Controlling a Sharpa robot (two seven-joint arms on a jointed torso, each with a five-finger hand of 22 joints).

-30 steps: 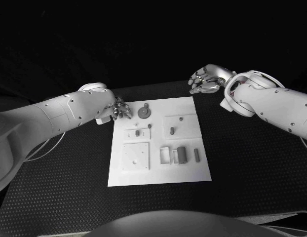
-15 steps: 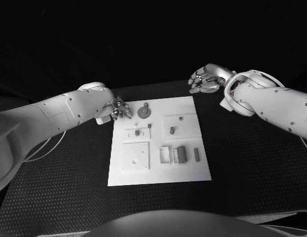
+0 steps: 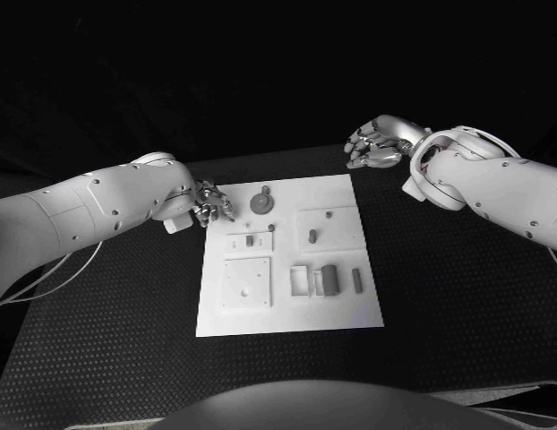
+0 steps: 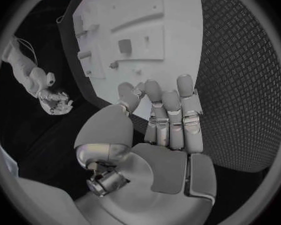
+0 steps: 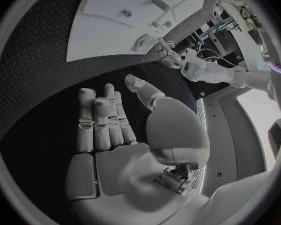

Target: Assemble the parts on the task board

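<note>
Several small grey parts (image 3: 329,278) lie near the lower middle of the white task board (image 3: 292,318), which sits at the centre of the frame on the black bench (image 3: 459,305). Farther up the board, one part stands in a raised square (image 3: 312,236), and a round disc part (image 3: 263,203) rests near the top edge. At the board's upper left corner the left hand (image 3: 210,205) hovers with fingers curled and thumb tip close to the index finger, holding nothing. Beyond the board's upper right corner, the right hand (image 3: 375,143) hangs above the bench, fingers loosely apart and empty.
</note>
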